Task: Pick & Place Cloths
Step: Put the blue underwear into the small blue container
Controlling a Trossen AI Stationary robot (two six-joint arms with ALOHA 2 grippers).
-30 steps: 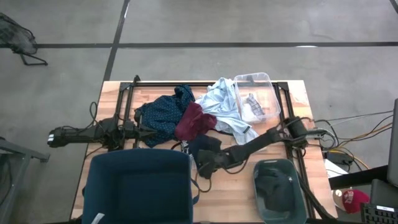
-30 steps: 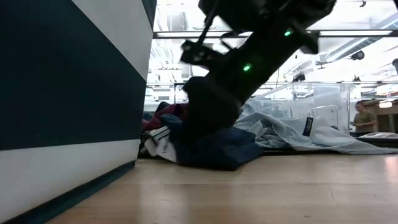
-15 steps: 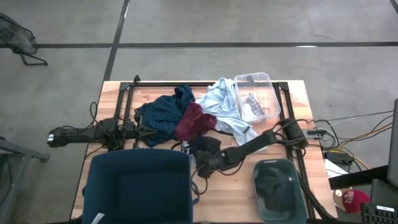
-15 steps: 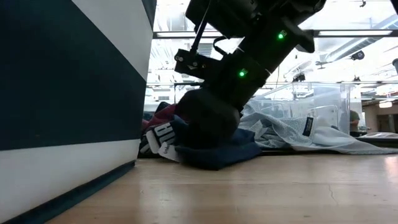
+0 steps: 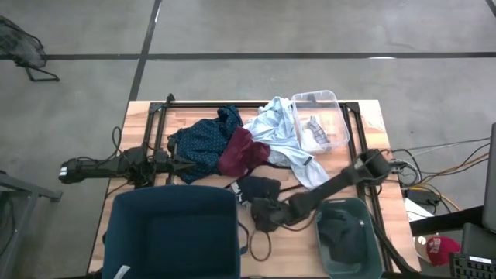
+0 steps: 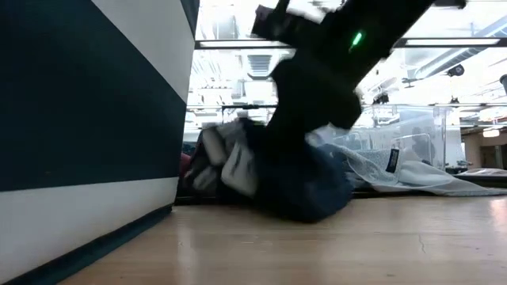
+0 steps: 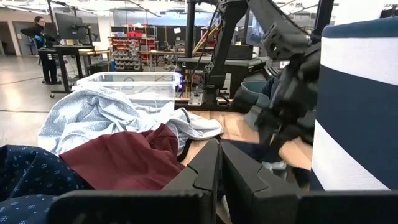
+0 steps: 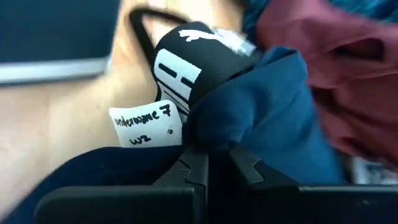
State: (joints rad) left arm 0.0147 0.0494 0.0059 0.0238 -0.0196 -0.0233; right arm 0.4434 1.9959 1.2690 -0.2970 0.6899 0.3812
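Observation:
A dark blue garment (image 5: 260, 188) with a black, white-printed waistband (image 8: 180, 62) and a white label (image 8: 146, 124) lies near the table's middle, in front of a maroon piece (image 5: 242, 151). My right gripper (image 5: 257, 211) is shut on it. Behind it, a navy dotted shirt (image 5: 203, 143) and a pale blue-white shirt (image 5: 277, 132) lie spread on the table. My left gripper (image 7: 219, 163) waits shut at the left, pointing level at the pile. My right gripper pinches a bunched fold of the dark blue fabric (image 8: 231, 134) between its two fingers, right beside the waistband. The fingers slant down, coming from the table's right side. The held end is raised and bunched; the lower part (image 6: 313, 207) stays on the table.
A tall dark blue fabric bin (image 5: 170, 232) stands at the near left, close to my right gripper. A grey bin (image 5: 364, 244) holding something dark sits near right. A clear box (image 5: 322, 120) stands at the far right. My right arm's thin black cable hangs in a loop (image 5: 258, 244) near the gripper.
My right gripper has drawn toward the table's near edge and risen a little, taking the dark blue garment along. The garment's waistband end has come up off the table and bunched, and the rest has shifted only a little, still beside the maroon piece.

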